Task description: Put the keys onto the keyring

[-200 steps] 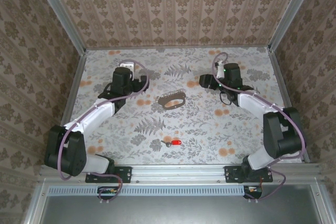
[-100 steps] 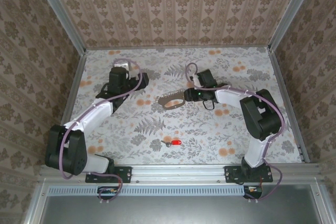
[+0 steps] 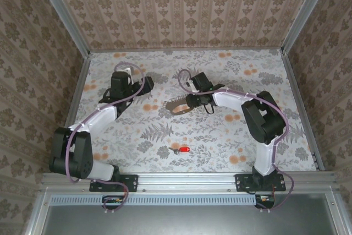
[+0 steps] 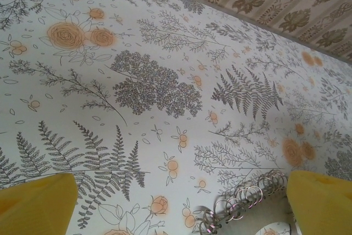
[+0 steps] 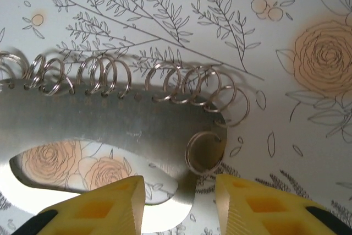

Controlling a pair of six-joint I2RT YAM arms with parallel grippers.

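The keyring is a flat grey metal loop with a hollow middle and a row of small wire rings along one edge, lying mid-table. My right gripper stands low over its right end. In the right wrist view the yellow fingers straddle that end of the keyring, still apart, with a gap on the right side. The key, with its red head, lies alone nearer the front edge. My left gripper hovers wide open left of the loop, and its wire rings show between the yellow fingertips.
The floral table cover is bounded by patterned walls on three sides, with a metal rail at the front. The right forearm stretches across the back right of the table.
My right arm has swung left from the back right to the keyring's right end, and its jaws have narrowed. The left gripper has turned slightly. Key and keyring have stayed put.
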